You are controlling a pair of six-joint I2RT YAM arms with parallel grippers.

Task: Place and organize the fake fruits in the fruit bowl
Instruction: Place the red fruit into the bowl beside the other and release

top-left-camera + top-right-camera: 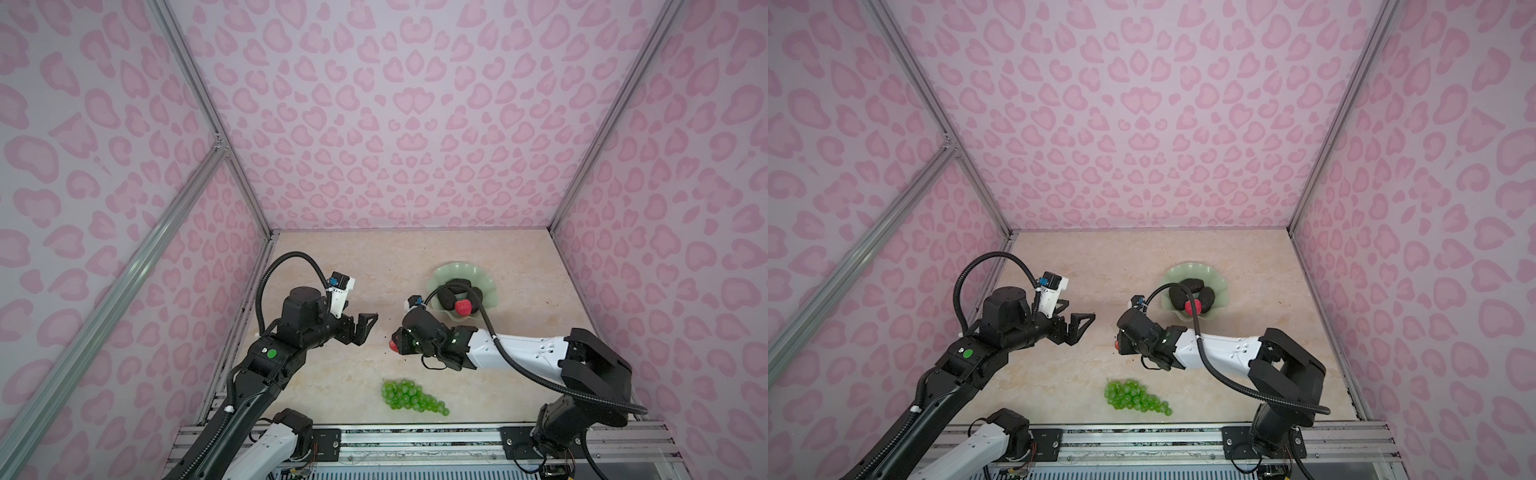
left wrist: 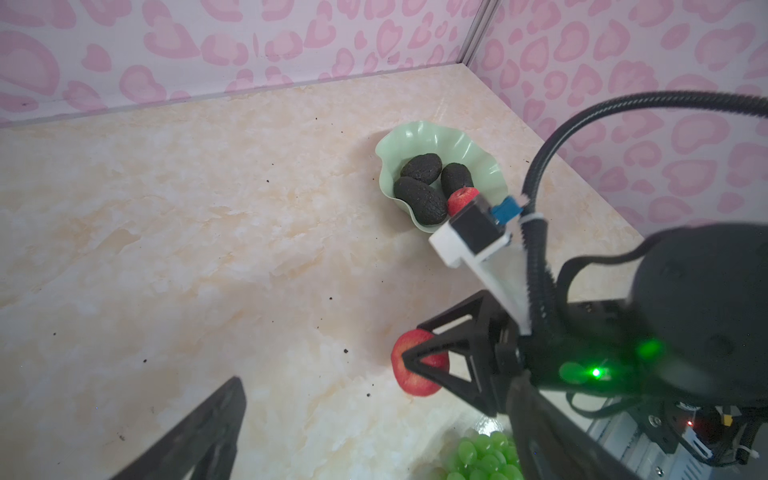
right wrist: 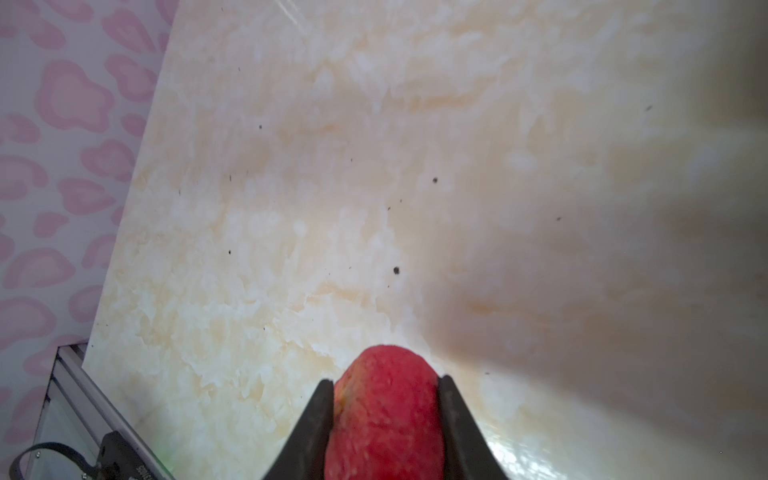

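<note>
1. The right gripper (image 3: pixel 386 380) is clamped on an apple (image 3: pixel 386 415). Its two fingers press the red sides, and the fruit's end pokes out past the tips.
2. This apple sits low over the middle of the table (image 1: pixel 353 270), to the left of the bowl (image 1: pixel 444 272) and nearer than it. It is already off the surface.
3. The left gripper (image 1: pixel 1075 316) hangs empty at the left with its fingers spread wide, well apart from every fruit.
4. The bowl stands at the far right. It holds three avocados (image 2: pixel 419 199) bunched together and the other apple (image 2: pixel 461 199) against them on the near side.
5. The grapes (image 1: pixel 411 397) lie on the table near the front edge, outside the bowl and untouched.
6. To my eye the step in hand is the pick of the second apple. The grip looks made, and the carry has begun.
7. Next, I would say, comes a swing right and away to the bowl.
8. The apple needs a bare patch of green. The far and right parts of the dish look freest, and dropping it onto the avocados could make it roll.
9. The wavy rim stands up a little, so the fruit must pass over it, not into it.
10. After that only the grapes would remain.
</note>
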